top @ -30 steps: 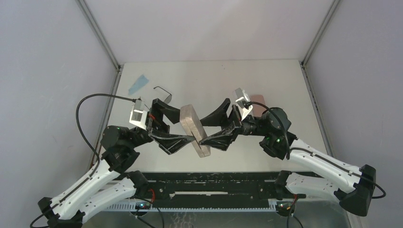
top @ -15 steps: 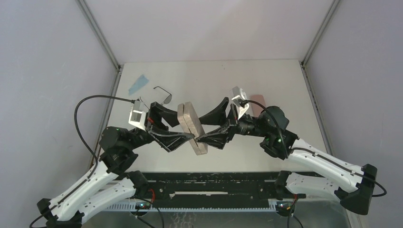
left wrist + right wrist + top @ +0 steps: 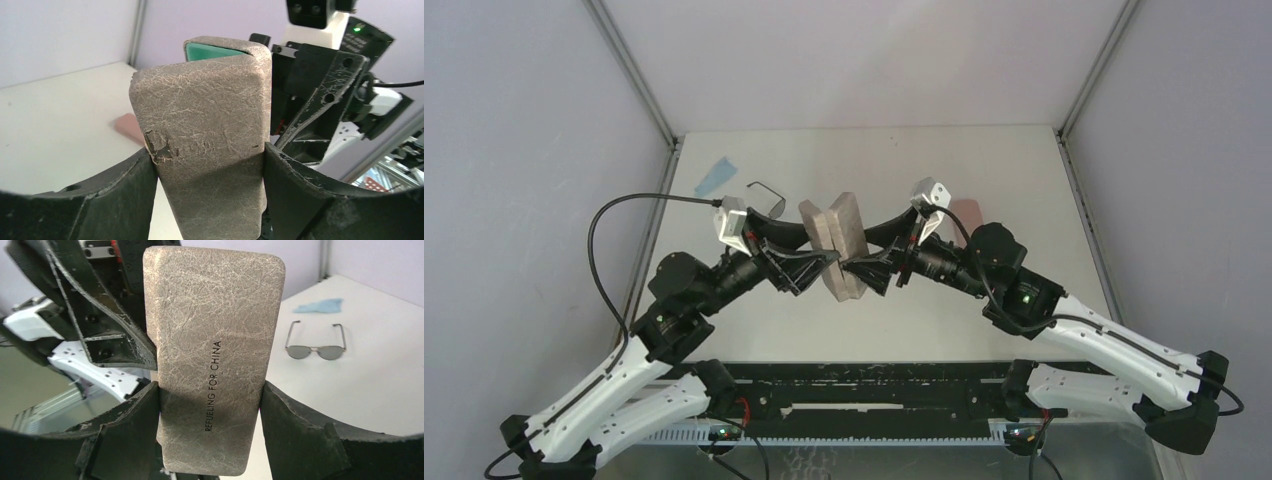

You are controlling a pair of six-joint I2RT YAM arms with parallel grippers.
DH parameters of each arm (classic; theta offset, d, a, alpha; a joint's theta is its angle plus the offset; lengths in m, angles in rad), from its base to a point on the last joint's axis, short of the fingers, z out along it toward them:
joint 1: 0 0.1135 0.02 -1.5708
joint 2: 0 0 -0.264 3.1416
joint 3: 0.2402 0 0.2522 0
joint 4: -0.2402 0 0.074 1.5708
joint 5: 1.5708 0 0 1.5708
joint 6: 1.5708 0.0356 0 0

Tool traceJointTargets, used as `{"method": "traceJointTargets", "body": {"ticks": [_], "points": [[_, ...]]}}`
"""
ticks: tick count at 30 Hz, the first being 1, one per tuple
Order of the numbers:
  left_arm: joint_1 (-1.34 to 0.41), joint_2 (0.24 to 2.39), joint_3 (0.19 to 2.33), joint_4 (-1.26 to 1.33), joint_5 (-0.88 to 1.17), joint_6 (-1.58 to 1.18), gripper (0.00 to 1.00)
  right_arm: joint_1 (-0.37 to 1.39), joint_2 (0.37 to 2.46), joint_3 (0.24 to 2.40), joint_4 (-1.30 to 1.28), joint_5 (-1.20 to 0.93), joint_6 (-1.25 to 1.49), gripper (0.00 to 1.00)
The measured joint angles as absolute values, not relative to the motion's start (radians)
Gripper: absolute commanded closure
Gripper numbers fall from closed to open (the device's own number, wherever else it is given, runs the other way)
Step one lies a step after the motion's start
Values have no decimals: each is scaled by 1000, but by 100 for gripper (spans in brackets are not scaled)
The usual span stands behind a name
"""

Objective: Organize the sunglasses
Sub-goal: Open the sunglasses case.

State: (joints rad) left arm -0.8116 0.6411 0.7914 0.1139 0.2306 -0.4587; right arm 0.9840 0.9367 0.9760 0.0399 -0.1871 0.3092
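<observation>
Grey-brown sunglasses case (image 3: 836,232), held upright above the worktop (image 3: 984,160). The left fingers (image 3: 115,200) clamp one shell and the right fingers (image 3: 310,435) the other, apparently to part it. The wire-framed sunglasses (image 3: 314,351) lie beyond on the worktop, not yet packed.

The case (image 3: 832,238) blocks the middle — sunglasses (image 3: 767,198), cloth (image 3: 716,177) far-left — open tabletop (image 3: 874,160) beyond.

Both arms meet over the white table (image 3: 1024,170), gripping a grey-brown case (image 3: 848,226) whose two halves splay apart at the far end. The left gripper (image 3: 827,268) clasps one half and the right gripper (image 3: 858,268) the other. Thin-framed sunglasses (image 3: 770,196) lie just behind the left arm, with a light blue cloth (image 3: 716,177) beyond them. A pink case (image 3: 968,209) peeks out behind the right arm.
</observation>
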Motion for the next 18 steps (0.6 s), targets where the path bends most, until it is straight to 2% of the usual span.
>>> {"method": "traceJointTargets", "body": {"ticks": [3,6,14,18], "points": [[-815,651,798,73,181,-447,11,990,937,978,-2,-125,289,100],[-816,648,799,40,150,-425,0,987,936,978,-28,-75,276,100],[-816,612,799,-14,99,-400,0,982,908,981,-77,-22,259,100],[-816,580,799,-73,38,-386,0,982,897,994,-149,72,229,100]]}}
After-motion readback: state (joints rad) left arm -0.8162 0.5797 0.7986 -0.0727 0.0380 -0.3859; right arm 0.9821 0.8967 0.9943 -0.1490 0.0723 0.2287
